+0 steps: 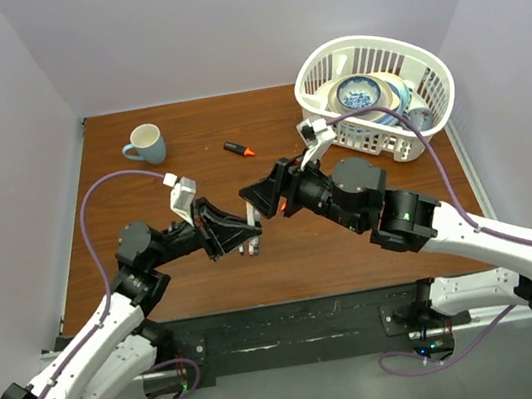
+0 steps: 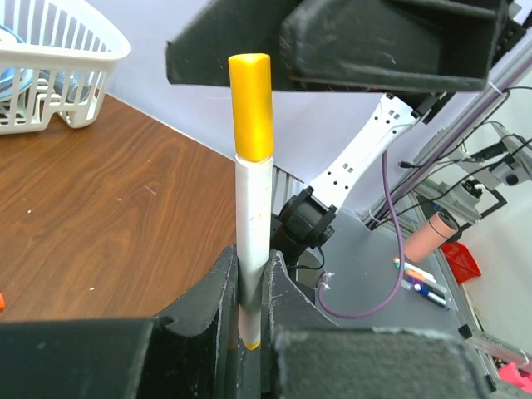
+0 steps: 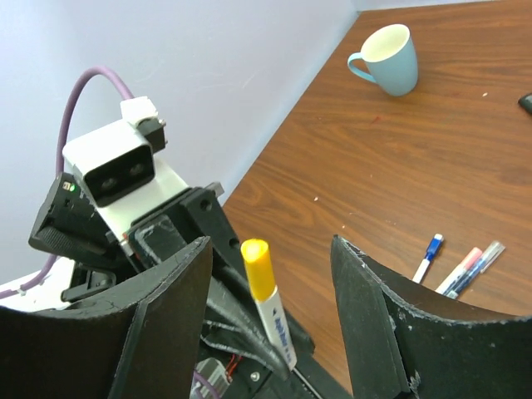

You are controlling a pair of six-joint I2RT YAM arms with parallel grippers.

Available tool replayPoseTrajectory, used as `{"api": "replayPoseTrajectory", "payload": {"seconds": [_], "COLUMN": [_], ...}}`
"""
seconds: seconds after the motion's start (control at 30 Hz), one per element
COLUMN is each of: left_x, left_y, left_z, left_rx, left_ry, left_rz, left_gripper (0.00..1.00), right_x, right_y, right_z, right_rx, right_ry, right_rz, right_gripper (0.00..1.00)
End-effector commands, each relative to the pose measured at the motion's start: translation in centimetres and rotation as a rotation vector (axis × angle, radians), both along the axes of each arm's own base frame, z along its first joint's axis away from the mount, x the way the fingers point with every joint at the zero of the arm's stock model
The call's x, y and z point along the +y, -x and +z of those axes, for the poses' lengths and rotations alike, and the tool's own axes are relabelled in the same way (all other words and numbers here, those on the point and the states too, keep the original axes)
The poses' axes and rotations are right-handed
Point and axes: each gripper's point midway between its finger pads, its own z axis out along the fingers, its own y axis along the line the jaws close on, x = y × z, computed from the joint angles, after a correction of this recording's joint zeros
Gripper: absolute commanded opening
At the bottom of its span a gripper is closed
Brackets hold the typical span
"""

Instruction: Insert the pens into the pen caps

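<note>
My left gripper [image 2: 249,278] is shut on a white pen [image 2: 252,212] and holds it upright off the table. A yellow cap [image 2: 252,104] sits on the pen's top end. My right gripper [image 3: 270,258] is open, and its two fingers stand on either side of the capped end [image 3: 259,268] without touching it. In the top view the two grippers meet over the table's middle, left [image 1: 238,226] and right [image 1: 261,198]. Three more pens [image 3: 457,266] lie on the table, also seen in the top view [image 1: 250,247]. A loose orange cap is partly visible.
A black marker with an orange end [image 1: 238,149] lies toward the back. A light blue mug [image 1: 145,144] stands at the back left. A white basket [image 1: 427,63] holding dishes stands at the back right. White walls close in the wooden table [image 1: 157,277].
</note>
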Motion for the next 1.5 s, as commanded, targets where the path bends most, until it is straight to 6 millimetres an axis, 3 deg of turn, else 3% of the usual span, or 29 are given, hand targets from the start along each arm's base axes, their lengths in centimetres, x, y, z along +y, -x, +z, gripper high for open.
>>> {"api": "replayPoseTrajectory", "payload": {"seconds": [0.0,0.2,0.37,0.47,0.53,0.63,0.93,1.13,1.47], "left_x": [0.3,0.2,0.0,0.0,0.0,-0.1,-0.9,-1.4,-0.9], "left_y": [1.1,1.0,0.8,0.8,0.8,0.6,-1.6,-1.9,-5.7], "left_z": [1.6,1.4,1.4,1.9,2.2,3.0,4.0,5.8,5.0], "left_rx": [-0.105,-0.092,-0.081,-0.088,-0.089,-0.085,-0.058,-0.074,-0.08], "left_ry": [0.031,0.03,0.026,0.035,0.044,0.065,0.051,0.076,0.01], "left_rz": [-0.038,-0.043,-0.05,-0.05,-0.052,-0.045,0.003,-0.021,0.133], "left_gripper": [0.0,0.0,0.0,0.0,0.0,0.0,0.0,0.0,0.0], "right_x": [-0.2,0.3,0.8,1.2,1.4,2.0,1.0,0.9,1.5], "right_y": [-0.4,-0.2,0.2,0.7,1.0,1.7,2.4,3.1,5.0], "right_z": [2.6,3.1,1.5,0.2,-0.9,-2.6,-9.6,-12.5,-16.7], "right_rx": [-0.058,-0.068,-0.048,-0.028,-0.01,0.025,0.106,0.111,0.266], "right_ry": [0.0,0.0,0.017,0.028,0.034,0.043,0.169,0.266,0.286], "right_rz": [-0.017,0.01,0.042,0.071,0.087,0.131,0.134,0.181,0.21], "right_gripper": [0.6,0.52,0.43,0.33,0.17,0.07,0.0,0.0,0.0]}}
